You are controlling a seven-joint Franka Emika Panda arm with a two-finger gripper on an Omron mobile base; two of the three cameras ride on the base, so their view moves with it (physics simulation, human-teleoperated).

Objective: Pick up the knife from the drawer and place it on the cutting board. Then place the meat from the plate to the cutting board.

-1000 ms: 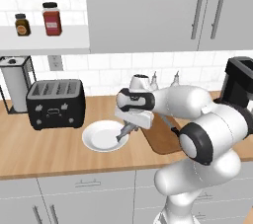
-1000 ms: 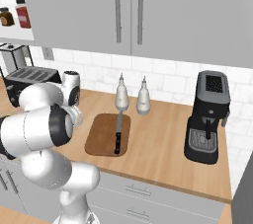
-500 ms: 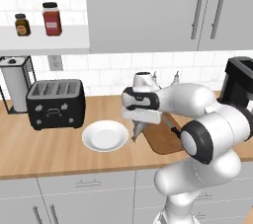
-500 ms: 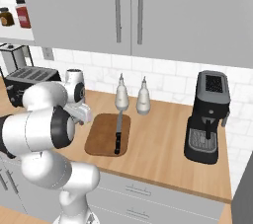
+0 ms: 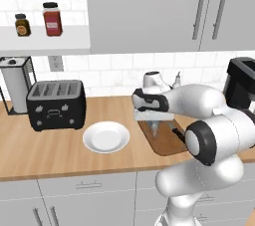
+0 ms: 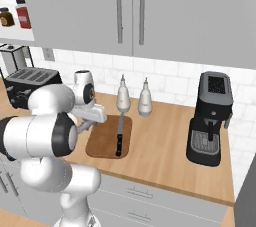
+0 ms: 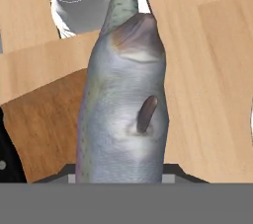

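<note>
Gripper clamped on the fish, which hangs from it over the left edge of the cutting board; fingertips showing on either side of the fish in the hand view. Knife lies on the board along its right side, black handle toward the robot, blade toward the wall. White plate sits bare on the counter just left of the board. Black toaster well left of the board; two pale bottles behind the board; black coffee machine well right of it.
</note>
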